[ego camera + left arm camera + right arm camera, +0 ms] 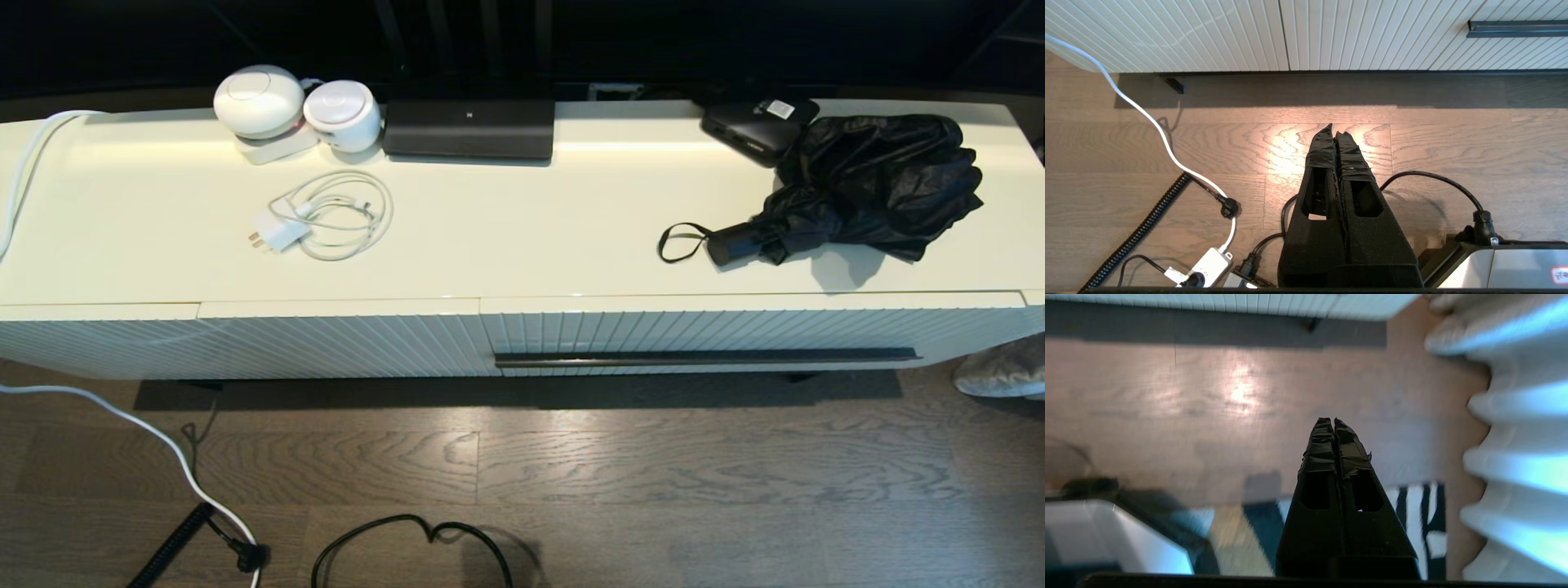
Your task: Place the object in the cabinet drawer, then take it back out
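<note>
The black folding umbrella [865,184] lies on the cabinet top at the right, its stubby handle [735,242] and thin wrist loop [678,242] pointing left. Below it the cream ribbed drawer [735,327] is closed, its long dark handle bar [706,357] running across the front; one end of the bar [1517,28] shows in the left wrist view. Neither arm appears in the head view. My left gripper [1336,130] hangs shut and empty over the wooden floor, short of the cabinet. My right gripper [1333,421] is shut and empty too, low above the floor.
On the cabinet top sit a small flat black box with a white label [755,122], a black soundbar-like unit [469,128], two white round devices [294,102] and a coiled white charger cable [326,214]. Cables [408,539] lie on the floor. A ribbed panel without a handle [245,343] is left of the drawer.
</note>
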Controlling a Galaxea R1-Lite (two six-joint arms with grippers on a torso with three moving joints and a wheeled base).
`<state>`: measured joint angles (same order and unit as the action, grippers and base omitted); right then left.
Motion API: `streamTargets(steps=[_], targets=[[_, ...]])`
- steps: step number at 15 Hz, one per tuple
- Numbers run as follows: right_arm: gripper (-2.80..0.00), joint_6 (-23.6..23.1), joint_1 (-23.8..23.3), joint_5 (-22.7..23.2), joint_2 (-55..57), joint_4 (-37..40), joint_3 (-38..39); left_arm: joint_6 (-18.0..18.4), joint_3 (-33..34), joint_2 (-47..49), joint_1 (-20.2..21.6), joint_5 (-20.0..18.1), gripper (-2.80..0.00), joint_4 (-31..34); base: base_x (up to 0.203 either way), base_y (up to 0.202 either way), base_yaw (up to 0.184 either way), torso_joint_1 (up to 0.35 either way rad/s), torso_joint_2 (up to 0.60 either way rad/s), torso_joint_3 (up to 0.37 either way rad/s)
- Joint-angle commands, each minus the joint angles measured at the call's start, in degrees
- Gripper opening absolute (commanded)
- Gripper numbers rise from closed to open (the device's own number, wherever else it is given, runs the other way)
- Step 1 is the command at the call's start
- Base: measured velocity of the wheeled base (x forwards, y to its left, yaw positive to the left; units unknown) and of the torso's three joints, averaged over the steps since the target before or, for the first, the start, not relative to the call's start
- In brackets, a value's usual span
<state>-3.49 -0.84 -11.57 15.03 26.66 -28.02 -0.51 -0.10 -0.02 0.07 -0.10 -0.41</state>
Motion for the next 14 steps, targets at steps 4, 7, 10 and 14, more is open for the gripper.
streamTargets(steps=[4,7,10,14], targets=[[-2.80,1.8,0.5,0.1,-14.0,3.5,8.5,0.0,0.0,-0.1,0.0,0.0,-2.80,0.0,0.000,0.000,0.000,0.000,0.00,0.000],[-2.80,1.9,0.6,0.3,-15.0,-1.8,13.0,0.0,0.0,-0.1,0.0,0.0,-2.80,0.0,0.000,0.000,0.000,0.000,0.00,0.000],[-2.80,-0.4,0.6,4.4,-15.0,-9.1,18.8,0.0,0.0,-0.1,0.0,0.0,-2.80,0.0,0.000,0.000,0.000,0.000,0.00,0.000],[-2.80,-2.7,0.6,9.6,-15.0,-18.5,23.3,0.0,0.0,-0.1,0.0,0.0,-2.80,0.0,0.000,0.000,0.000,0.000,0.00,0.000]])
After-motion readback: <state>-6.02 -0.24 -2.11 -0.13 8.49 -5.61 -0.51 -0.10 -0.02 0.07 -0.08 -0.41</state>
